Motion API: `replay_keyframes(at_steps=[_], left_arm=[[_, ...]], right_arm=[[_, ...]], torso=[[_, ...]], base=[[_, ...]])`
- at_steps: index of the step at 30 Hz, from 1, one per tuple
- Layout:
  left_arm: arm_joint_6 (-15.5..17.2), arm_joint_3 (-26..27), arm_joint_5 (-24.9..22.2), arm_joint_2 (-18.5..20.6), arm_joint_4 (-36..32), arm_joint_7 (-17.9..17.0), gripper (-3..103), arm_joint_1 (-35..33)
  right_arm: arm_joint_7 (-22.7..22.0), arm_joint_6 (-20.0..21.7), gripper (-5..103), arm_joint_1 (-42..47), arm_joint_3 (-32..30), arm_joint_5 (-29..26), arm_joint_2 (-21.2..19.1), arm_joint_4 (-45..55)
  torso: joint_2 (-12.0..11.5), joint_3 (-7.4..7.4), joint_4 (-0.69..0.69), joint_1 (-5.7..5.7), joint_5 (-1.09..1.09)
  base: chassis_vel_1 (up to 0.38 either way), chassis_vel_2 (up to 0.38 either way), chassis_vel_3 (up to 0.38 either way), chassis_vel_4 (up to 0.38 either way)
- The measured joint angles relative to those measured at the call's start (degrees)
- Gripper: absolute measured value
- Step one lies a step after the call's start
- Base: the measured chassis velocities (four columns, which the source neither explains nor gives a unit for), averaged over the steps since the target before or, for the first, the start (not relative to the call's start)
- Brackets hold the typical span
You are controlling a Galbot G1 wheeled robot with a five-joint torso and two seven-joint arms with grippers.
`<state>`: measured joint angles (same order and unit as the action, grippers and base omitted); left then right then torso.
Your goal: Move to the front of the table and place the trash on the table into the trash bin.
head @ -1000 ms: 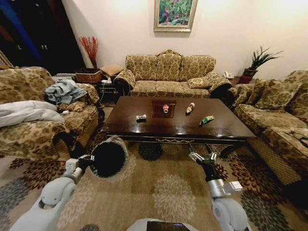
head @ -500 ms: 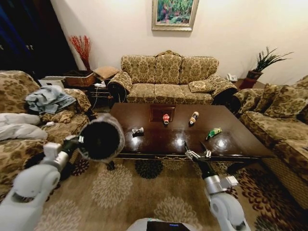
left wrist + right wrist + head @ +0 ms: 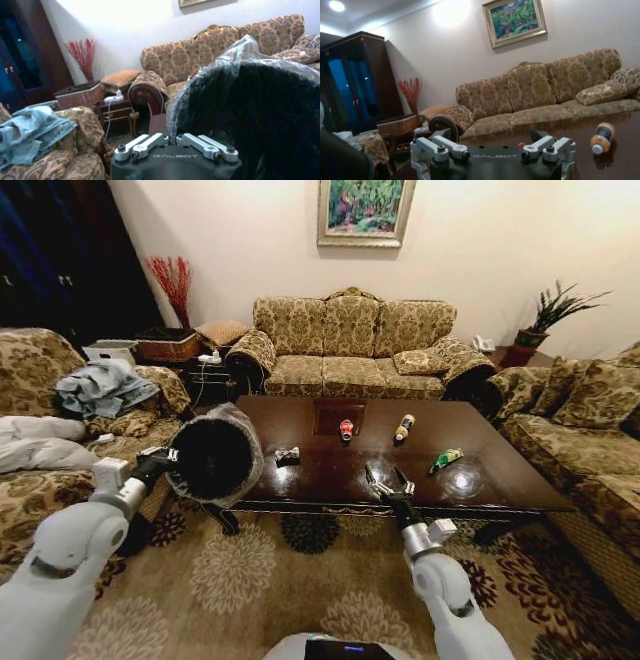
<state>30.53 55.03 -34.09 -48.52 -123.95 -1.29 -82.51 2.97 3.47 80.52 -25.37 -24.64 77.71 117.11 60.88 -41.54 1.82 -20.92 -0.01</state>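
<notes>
The dark brown table (image 3: pixel 330 480) stands right in front of me. On it lie the trash items: a crushed silver piece (image 3: pixel 288 455), a red can (image 3: pixel 346 429), a brown bottle (image 3: pixel 403 427) and a green bottle (image 3: pixel 446 459). My left gripper (image 3: pixel 163 459) is shut on the rim of the black trash bin (image 3: pixel 213 458), holding it tipped on its side in the air at the table's front left corner. The bin's bag (image 3: pixel 235 56) shows in the left wrist view. My right gripper (image 3: pixel 390 483) stands open over the table's front edge. The brown bottle (image 3: pixel 601 138) lies beyond that gripper (image 3: pixel 495 150).
Patterned sofas stand on the left (image 3: pixel 40 380), behind the table (image 3: pixel 350 340) and on the right (image 3: pixel 590 430). Clothes (image 3: pixel 100 385) lie on the left sofa. A woven basket (image 3: pixel 165 345) and a plant (image 3: pixel 545 310) sit in the far corners. A floral carpet (image 3: pixel 280 570) lies before the table.
The whole view has closed in on the table, so the camera moved. My right gripper has shifted left and forward over the front edge. The bin stays held.
</notes>
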Motion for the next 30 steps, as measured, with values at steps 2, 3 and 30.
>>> replay_keyframes(at_steps=[2,3,30], left_arm=[[-0.02,-0.18,-0.02,0.0,0.13,0.0,2,0.21],[-0.06,-0.39,-0.04,0.0,0.26,0.01,2,0.39],[-1.76,-1.21,-0.13,-0.77,0.81,0.27,2,0.65]], right_arm=[[-0.03,0.14,100,-0.1,0.15,0.05,0.11,0.0],[-0.04,0.41,100,-0.18,0.46,0.18,0.26,-0.01],[1.43,0.78,100,-2.37,2.72,-0.56,-0.32,-3.37]], torso=[[0.0,0.0,0.0,-0.01,0.01],[0.0,0.0,0.0,-0.01,0.02],[0.01,0.02,0.03,0.04,0.08]], base=[[0.0,0.0,0.0,0.0],[0.0,0.0,0.0,0.0],[0.076,0.12,-0.074,-0.106]])
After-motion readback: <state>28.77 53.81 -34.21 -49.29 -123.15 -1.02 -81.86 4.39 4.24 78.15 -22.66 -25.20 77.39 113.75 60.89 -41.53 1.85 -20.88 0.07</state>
